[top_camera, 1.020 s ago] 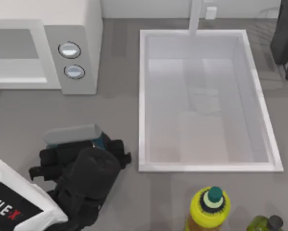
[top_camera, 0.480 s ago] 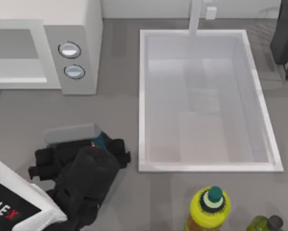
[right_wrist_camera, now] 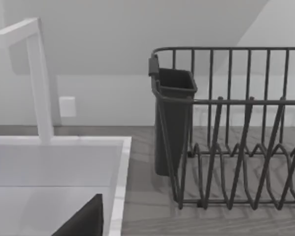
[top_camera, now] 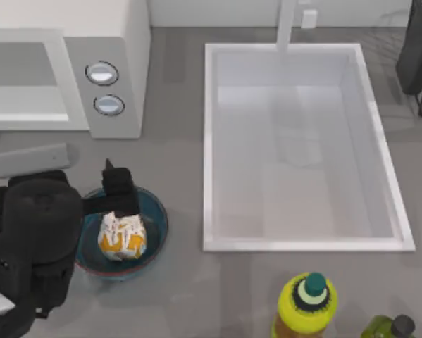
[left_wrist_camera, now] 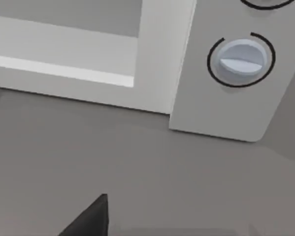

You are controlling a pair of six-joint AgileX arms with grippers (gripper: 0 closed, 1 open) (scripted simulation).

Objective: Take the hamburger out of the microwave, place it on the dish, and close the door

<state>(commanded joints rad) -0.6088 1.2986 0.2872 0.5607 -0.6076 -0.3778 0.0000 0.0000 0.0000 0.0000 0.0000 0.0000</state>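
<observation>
While the hamburger (top_camera: 122, 236) sits inside the dish (top_camera: 156, 227) on the tabletop (top_camera: 175, 169) in front of the microwave (top_camera: 112, 63), the left gripper (top_camera: 119, 190) hangs at the dish's far rim, just above and behind the wrapped bundle. One dark finger (top_camera: 118, 184) points toward the microwave; whether the fingers are apart or together cannot be told. The left arm's black body lies to the left of the dish. The microwave's front panel shows two silver-rimmed knobs (top_camera: 102, 72), and the door (top_camera: 27, 77) stands open, out of view, with the greyish inside showing near the top view's left edge. A large white sink (top_camera: 211, 141) takes up the middle-right of the tabletop, well apart from the dish. A yellow bottle (top_camera: 306, 306) with a teal cap stands near the bottom edge. The right wrist view shows a dark dish rack (right_wrist_camera: 236, 147) beside the sink; the right gripper's state cannot be told.
</observation>
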